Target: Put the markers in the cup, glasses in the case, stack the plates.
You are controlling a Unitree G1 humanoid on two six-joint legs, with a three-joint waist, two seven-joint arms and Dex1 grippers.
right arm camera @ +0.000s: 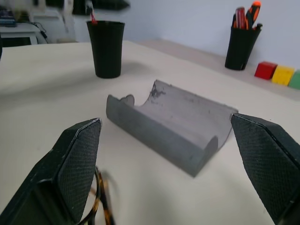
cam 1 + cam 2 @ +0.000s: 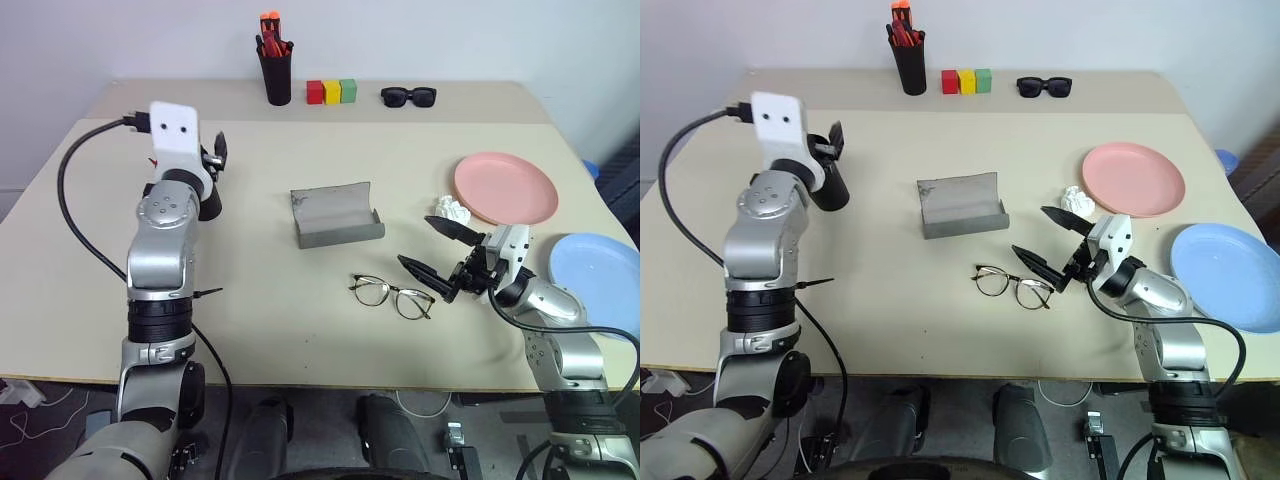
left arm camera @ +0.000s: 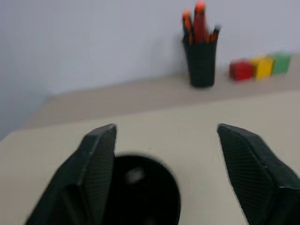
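Note:
My left gripper (image 3: 166, 129) hovers open just above the black cup (image 2: 830, 187), nothing between its fingers. A red-tipped marker (image 1: 92, 18) sticks out of the cup (image 1: 107, 49), and a pale blurred shape (image 3: 135, 176) lies inside it. The grey case (image 2: 335, 215) lies open mid-table. The wire-framed glasses (image 2: 392, 293) rest on the table in front of it. My right gripper (image 2: 425, 245) is open just right of the glasses, apart from them. The pink plate (image 2: 505, 187) and the blue plate (image 2: 600, 270) lie side by side at the right, not stacked.
A black pen holder (image 2: 275, 72) with orange-red pens, three coloured blocks (image 2: 331, 92) and black sunglasses (image 2: 408, 96) line the far edge. A small white crumpled object (image 2: 455, 210) sits by the pink plate. The blue plate overhangs the table's right edge.

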